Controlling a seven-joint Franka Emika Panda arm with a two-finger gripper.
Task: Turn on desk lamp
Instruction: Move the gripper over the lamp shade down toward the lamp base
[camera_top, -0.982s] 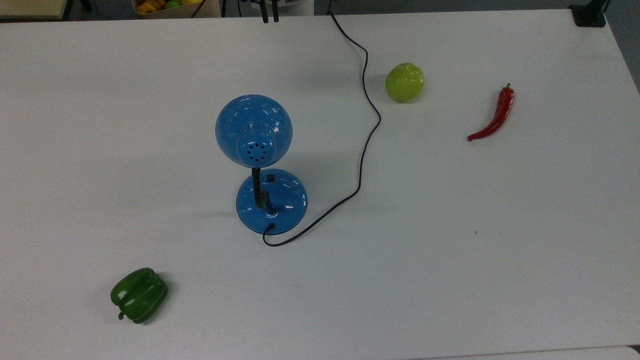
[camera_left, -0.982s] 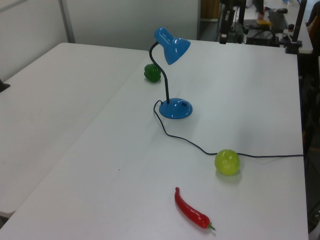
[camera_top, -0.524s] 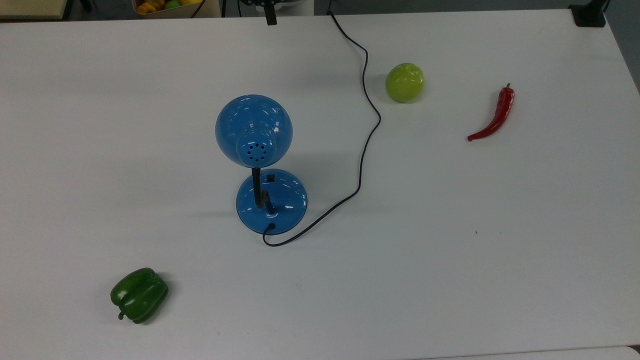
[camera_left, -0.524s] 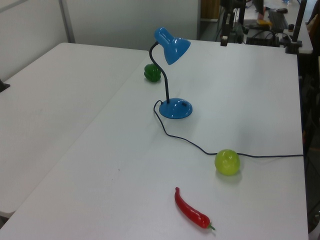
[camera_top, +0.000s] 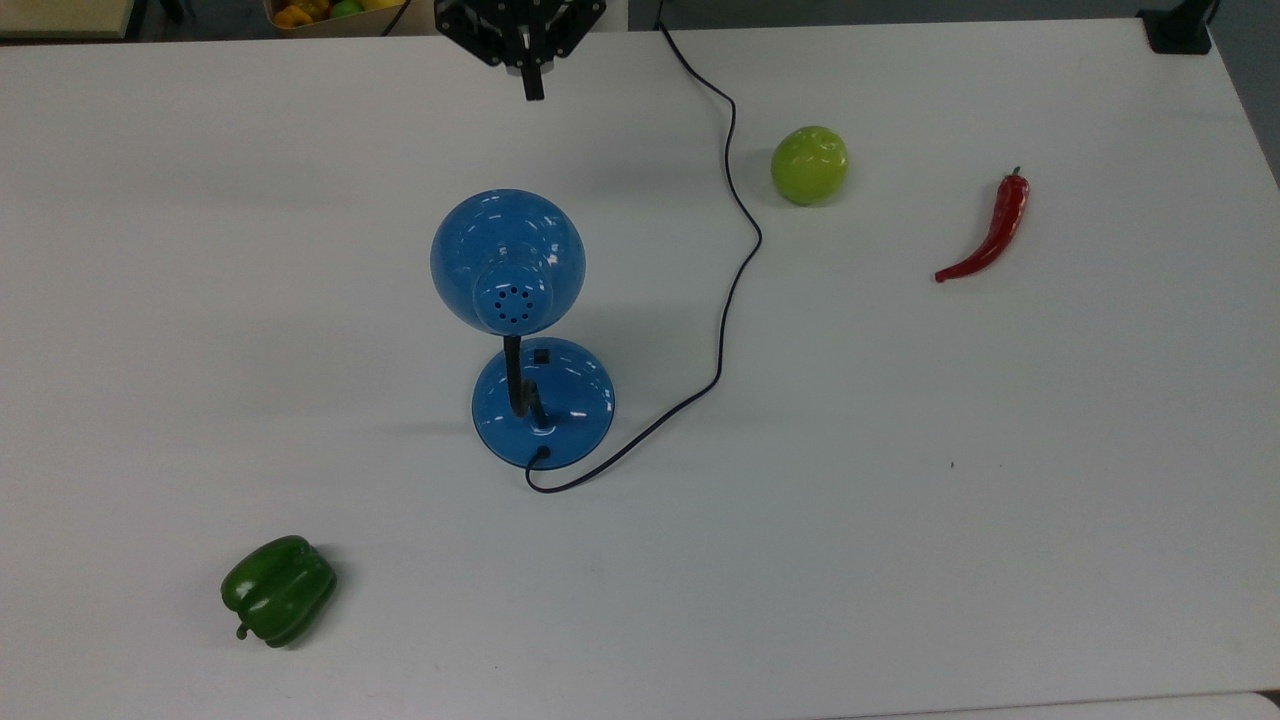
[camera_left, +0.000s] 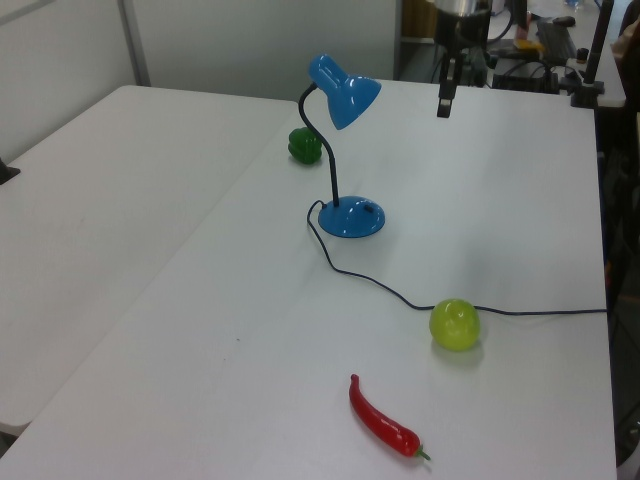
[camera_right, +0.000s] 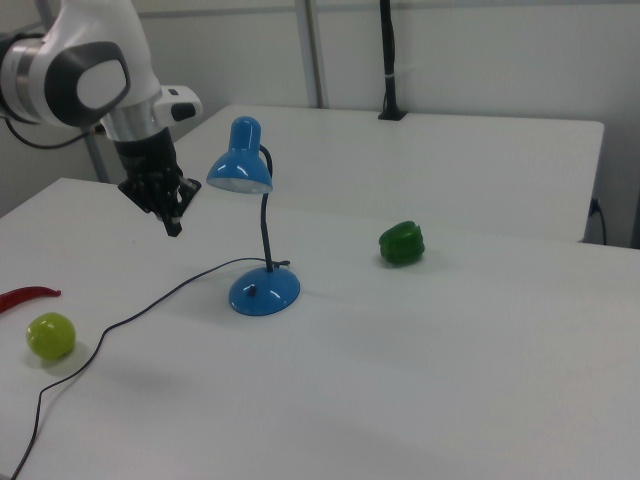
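The desk lamp stands mid-table, with its glossy blue dome shade (camera_top: 508, 255) above a round blue base (camera_top: 565, 405). A small black switch (camera_top: 541, 355) sits on the base, on the side facing the top view's upper edge. A thin black cord (camera_top: 735, 260) runs from the base toward the table's far edge. My gripper (camera_top: 533, 90) hangs above the table beyond the shade, well apart from the lamp, its fingers together and holding nothing. The left view has the gripper (camera_left: 444, 102) right of the shade (camera_left: 345, 90). In the right view the gripper (camera_right: 174, 226) is left of the shade (camera_right: 240, 168).
A green apple (camera_top: 809, 165) and a red chili (camera_top: 990, 235) lie toward the top view's right. A green bell pepper (camera_top: 278, 590) sits at the top view's lower left. A box of fruit (camera_top: 330, 10) and a black clamp (camera_top: 1180, 30) stand at the far edge.
My gripper has come in over the table toward the lamp, downward in the top view. Its two fingers, apart a second ago, now show as one closed tip.
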